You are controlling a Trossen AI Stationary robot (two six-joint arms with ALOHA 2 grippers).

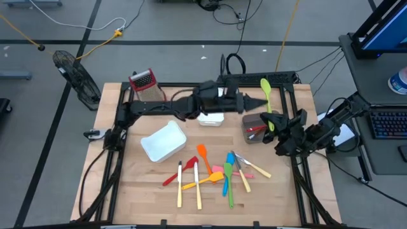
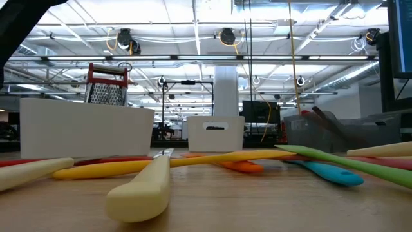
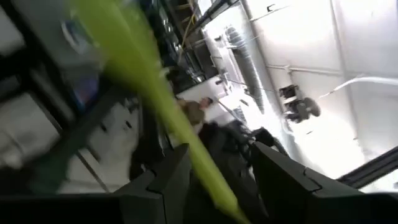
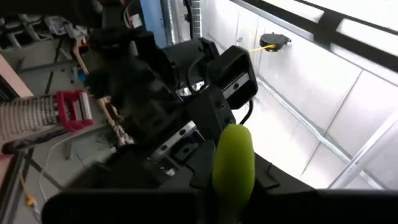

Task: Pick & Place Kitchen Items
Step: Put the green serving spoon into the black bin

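Observation:
A green spatula (image 1: 268,100) hangs in the air above the grey bin (image 1: 254,129), its broad head (image 1: 265,84) toward the far edge. My right gripper (image 1: 275,126) is shut on its near end. My left gripper (image 1: 261,102) reaches in level from the table's left. It is open, and its fingers stand on either side of the green shaft (image 3: 186,146). Several other utensils (image 1: 213,172), in red, orange, yellow, blue, green, pink and cream, lie flat on the wooden table near its front edge. My right gripper holds the green spatula by the near end of its handle (image 4: 229,196), coming from the table's right. Its fingers are in view, closed on the handle. The spatula sticks out beyond them toward the far edge, clear of the table. My left gripper: I cannot tell whether its open fingers (image 3: 171,180) touch the shaft.
A large white bin (image 1: 163,141) stands left of centre, with a small white bin (image 1: 211,118) under the left arm. The grey bin holds red utensils (image 1: 255,129). A metal grater with a red top (image 1: 143,81) stands at the far left. Black frame rails (image 1: 299,86) edge the table.

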